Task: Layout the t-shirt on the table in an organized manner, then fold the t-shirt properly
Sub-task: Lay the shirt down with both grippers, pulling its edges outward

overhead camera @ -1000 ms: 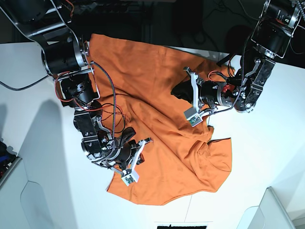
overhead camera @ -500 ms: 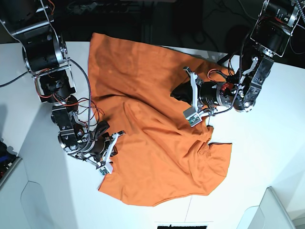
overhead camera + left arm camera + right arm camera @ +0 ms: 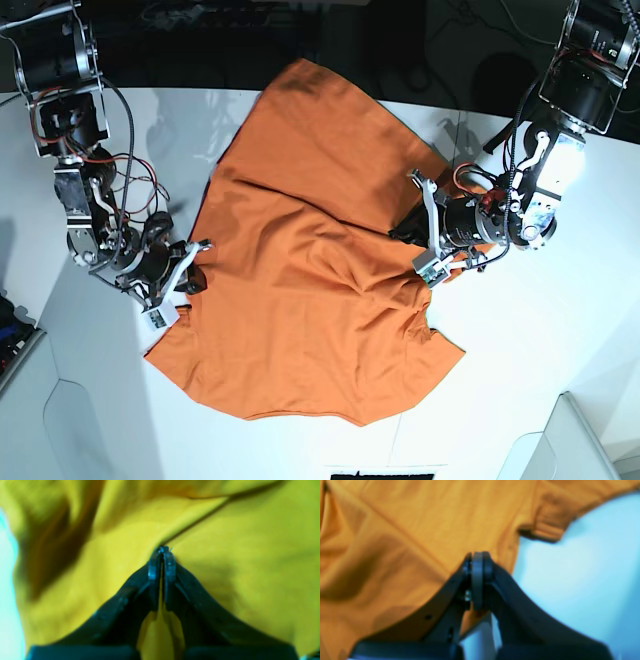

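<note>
Pinching t-shirt [image 3: 300, 270] w/ both grippers, apparently; wrist views too blurry for labels.

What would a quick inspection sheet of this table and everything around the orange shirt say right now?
Surface: white table, bare around the cloth.
Job's things: orange t-shirt spread loosely, wrinkled, not folded.
Clutter: nothing seen.
Claws: left claw shut on the t-shirt; right claw shut on the t-shirt's edge.
Cables: loose red and black wires along the right arm; more by the left arm's wrist.
Surroundings: dark area beyond the far table edge; grey shapes at the near corners.
</note>
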`<act>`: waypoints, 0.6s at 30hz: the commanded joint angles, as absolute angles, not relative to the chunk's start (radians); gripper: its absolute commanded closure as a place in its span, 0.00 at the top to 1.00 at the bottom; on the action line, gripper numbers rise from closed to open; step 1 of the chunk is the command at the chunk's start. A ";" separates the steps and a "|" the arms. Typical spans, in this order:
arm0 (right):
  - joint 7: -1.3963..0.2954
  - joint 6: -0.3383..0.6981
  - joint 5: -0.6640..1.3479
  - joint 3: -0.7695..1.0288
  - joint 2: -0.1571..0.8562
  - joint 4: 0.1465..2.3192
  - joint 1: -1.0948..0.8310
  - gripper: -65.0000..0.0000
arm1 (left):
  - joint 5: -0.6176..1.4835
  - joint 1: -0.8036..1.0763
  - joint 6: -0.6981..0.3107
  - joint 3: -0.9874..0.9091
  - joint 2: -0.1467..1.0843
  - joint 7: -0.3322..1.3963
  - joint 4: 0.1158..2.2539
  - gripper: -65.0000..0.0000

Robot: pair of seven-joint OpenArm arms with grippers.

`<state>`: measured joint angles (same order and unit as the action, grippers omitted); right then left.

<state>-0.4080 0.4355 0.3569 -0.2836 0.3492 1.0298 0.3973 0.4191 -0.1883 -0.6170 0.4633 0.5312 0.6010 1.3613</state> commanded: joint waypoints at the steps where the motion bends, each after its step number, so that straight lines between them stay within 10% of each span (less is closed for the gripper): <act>1: -0.495 0.441 0.337 -0.287 0.362 1.079 0.367 0.00 | 0.327 -0.198 -0.586 0.463 0.548 0.682 1.333 0.10; 18: -0.516 0.283 0.276 -0.187 0.313 1.594 0.132 0.00 | 0.361 -0.433 -0.526 0.463 0.593 0.654 1.256 0.10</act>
<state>-0.5457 0.2901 0.2634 -0.1932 0.3134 1.5772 0.1116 0.3588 -0.3996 -0.5274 0.4721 0.5827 0.6697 1.2381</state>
